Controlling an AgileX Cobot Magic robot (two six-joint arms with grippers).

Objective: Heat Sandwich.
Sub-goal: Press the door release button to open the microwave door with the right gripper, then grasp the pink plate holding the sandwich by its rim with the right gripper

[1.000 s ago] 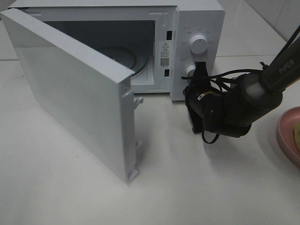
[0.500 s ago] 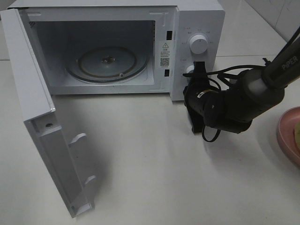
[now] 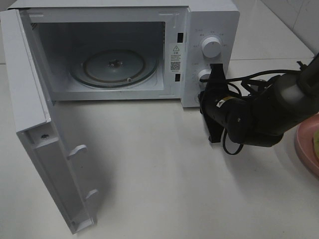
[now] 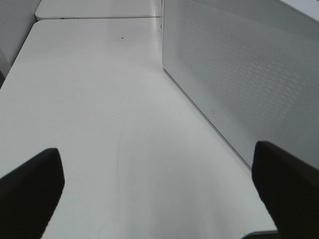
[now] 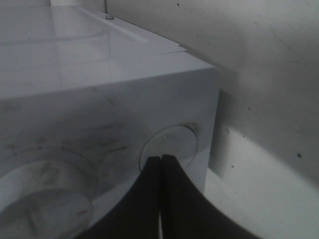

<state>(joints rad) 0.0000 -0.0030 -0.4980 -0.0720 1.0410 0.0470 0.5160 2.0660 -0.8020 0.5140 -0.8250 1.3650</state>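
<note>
Door (image 3: 50, 164): nearest me, stands wide open; I judge the opening step done.
Left gripper (image 4: 159, 172): jaws spread wide, holding nothing, beside the door's outer face.
Plate (image 3: 304, 144): pink, far right, well apart from the microwave (image 3: 209, 20).
Sandwich (image 3: 316, 142): only a sliver shows, lying on the plate, not yet picked up.
Right gripper (image 5: 160, 160): fingers pressed together, empty, tips at the lower round button (image 5: 172, 144).
Turntable (image 3: 114, 67): bare.
Remaining: I judge loading, closing and starting all left.

A sticker (image 3: 175, 57) on the microwave (image 3: 209, 20) shows a warning triangle and QR code; print unreadable.
</note>
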